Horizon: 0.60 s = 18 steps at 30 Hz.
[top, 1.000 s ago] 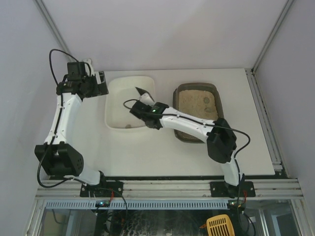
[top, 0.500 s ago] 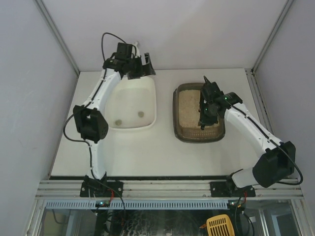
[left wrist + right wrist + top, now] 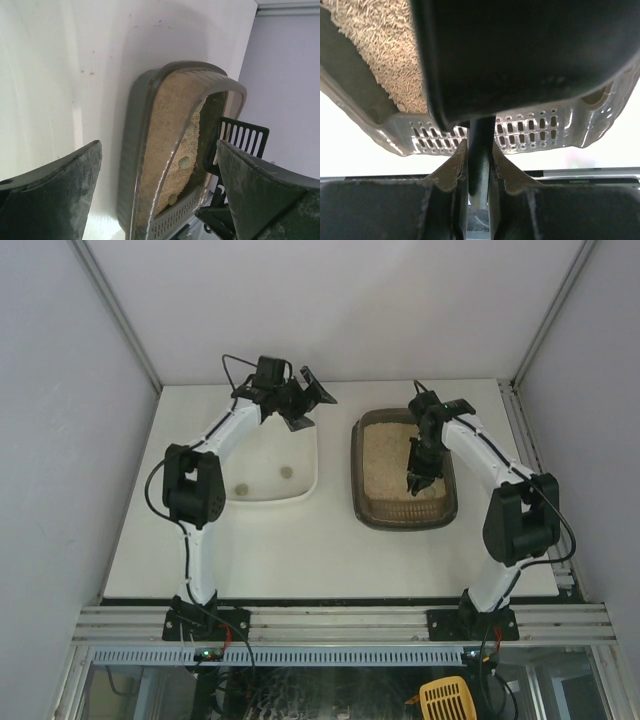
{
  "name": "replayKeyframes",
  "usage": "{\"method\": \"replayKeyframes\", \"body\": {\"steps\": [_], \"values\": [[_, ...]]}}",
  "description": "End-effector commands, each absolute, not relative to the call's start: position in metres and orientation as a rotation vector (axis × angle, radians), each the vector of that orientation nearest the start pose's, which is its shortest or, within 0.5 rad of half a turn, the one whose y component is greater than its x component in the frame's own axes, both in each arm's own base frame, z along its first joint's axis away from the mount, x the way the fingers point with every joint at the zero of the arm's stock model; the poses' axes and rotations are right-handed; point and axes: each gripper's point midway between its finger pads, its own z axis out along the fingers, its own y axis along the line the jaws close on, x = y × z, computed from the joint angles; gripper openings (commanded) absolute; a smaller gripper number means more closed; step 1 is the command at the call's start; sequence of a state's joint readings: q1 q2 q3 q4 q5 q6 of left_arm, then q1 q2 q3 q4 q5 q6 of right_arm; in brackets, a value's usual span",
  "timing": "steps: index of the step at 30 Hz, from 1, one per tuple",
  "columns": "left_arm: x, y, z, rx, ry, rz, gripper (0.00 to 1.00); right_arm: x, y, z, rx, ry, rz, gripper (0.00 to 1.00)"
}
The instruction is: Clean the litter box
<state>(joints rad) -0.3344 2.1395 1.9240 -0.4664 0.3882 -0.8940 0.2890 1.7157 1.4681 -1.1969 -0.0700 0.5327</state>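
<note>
1. The litter box (image 3: 404, 521) sits right of centre on the table (image 3: 300, 560). The black slotted scoop (image 3: 241, 136) hangs over its beige litter, apparently poised to sift.
2. The right gripper (image 3: 479, 167) is clamped on the scoop's handle. The left gripper (image 3: 308, 400), fingers apart and empty, hovers over the far edge of the white tub (image 3: 265, 502), where two clumps (image 3: 287, 472) lie.
3. Half a second ago the left gripper was further left and the right elbow sat nearer the base.
</note>
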Motion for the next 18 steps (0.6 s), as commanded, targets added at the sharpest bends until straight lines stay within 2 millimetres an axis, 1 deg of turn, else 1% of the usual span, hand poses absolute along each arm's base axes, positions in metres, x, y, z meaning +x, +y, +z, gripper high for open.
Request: {"method": "replayKeyframes", "body": {"steps": [1, 2, 7, 11, 13, 18], "values": [[0.507, -0.284, 0.214, -0.615, 2.273, -1.213, 1.00, 0.297, 0.106, 0.131, 0.360, 3.024, -0.017, 0.00], [0.505, -0.286, 0.212, -0.644, 2.274, -1.237, 1.00, 0.303, 0.105, 0.133, 0.358, 3.022, -0.049, 0.00], [0.506, -0.291, 0.206, -0.702, 2.258, -1.298, 1.00, 0.316, 0.089, 0.131, 0.304, 3.037, -0.246, 0.00], [0.500, -0.291, 0.193, -0.726, 2.298, -1.298, 1.00, 0.318, 0.088, 0.119, 0.300, 3.065, -0.251, 0.00], [0.500, -0.287, 0.189, -0.731, 2.304, -1.265, 1.00, 0.319, 0.087, 0.112, 0.295, 3.074, -0.261, 0.00], [0.502, -0.278, 0.189, -0.716, 2.286, -1.195, 1.00, 0.331, 0.081, 0.095, 0.307, 3.081, -0.287, 0.00]]}}
